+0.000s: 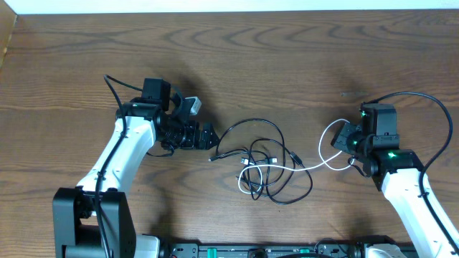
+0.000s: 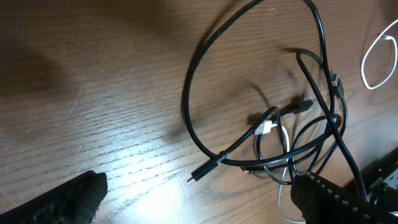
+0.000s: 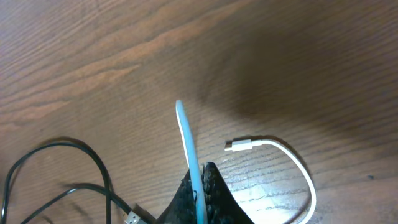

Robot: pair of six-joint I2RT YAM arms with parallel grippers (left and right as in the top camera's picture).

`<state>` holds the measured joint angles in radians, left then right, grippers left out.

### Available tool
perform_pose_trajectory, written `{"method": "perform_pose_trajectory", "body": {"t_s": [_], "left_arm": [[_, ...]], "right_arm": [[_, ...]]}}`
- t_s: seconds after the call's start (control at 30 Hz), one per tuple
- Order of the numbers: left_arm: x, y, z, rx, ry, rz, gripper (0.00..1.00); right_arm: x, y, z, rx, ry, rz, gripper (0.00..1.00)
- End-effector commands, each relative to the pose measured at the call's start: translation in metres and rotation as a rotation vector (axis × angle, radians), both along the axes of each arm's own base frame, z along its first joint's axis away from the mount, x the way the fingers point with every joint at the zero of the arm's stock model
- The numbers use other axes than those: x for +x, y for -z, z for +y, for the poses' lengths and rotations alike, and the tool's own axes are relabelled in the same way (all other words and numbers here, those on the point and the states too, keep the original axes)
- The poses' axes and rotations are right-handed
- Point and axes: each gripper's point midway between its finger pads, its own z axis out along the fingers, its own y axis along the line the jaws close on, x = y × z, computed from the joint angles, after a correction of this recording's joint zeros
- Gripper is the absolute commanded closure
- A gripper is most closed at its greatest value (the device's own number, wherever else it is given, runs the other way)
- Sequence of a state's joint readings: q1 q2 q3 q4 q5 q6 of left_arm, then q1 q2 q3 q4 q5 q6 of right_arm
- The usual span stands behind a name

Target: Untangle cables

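Black cables (image 1: 262, 161) lie in a loose tangle at the table's middle, with one big loop (image 2: 186, 106) reaching toward my left gripper (image 1: 208, 137). That gripper stands open just left of the tangle, and a black plug end (image 2: 202, 172) lies on the wood just ahead of its gap (image 2: 193, 208). Nothing is between its fingers (image 2: 56, 199). A white cable (image 1: 301, 169) runs out of the tangle to the right. My right gripper (image 1: 350, 143) is shut on the white cable (image 3: 186, 137), whose free end curls round to a white plug (image 3: 239, 145) resting on the table.
A thick black wire (image 1: 437, 122) arcs from the right arm, and another (image 1: 111, 86) rises behind the left arm. The table's back edge (image 1: 229, 11) meets a white wall. A rig with connectors (image 1: 287, 251) lines the front edge.
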<state>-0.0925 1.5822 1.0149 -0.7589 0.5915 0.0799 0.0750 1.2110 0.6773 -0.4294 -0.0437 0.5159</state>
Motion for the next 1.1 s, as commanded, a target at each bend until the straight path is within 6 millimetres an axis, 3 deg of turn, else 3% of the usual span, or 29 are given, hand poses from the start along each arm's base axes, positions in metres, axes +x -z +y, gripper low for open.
{"method": "perform_pose_trajectory", "body": {"t_s": [0.0,0.17,0.27,0.53,0.83,1.07], "left_arm": [[0.007,-0.006,0.001,0.009,0.011,-0.031,0.00],[0.007,-0.006,0.002,0.009,0.010,-0.031,0.00],[0.007,-0.006,0.002,0.009,0.010,-0.031,0.00],[0.007,-0.006,0.001,0.009,0.011,-0.031,0.00],[0.005,-0.006,0.001,0.004,0.008,-0.022,0.00],[-0.003,-0.016,-0.014,-0.104,0.025,0.013,0.02]], "right_arm": [[0.002,0.003,-0.013,-0.049,0.045,-0.002,0.99],[0.008,0.006,-0.041,-0.187,0.139,-0.011,0.99],[0.011,0.012,-0.047,-0.221,0.161,-0.003,0.99],[0.019,0.029,-0.046,-0.221,0.156,0.022,0.99],[0.020,0.029,-0.041,-0.199,0.142,0.017,0.99],[0.020,0.029,-0.041,-0.198,0.142,0.017,0.98]]}}
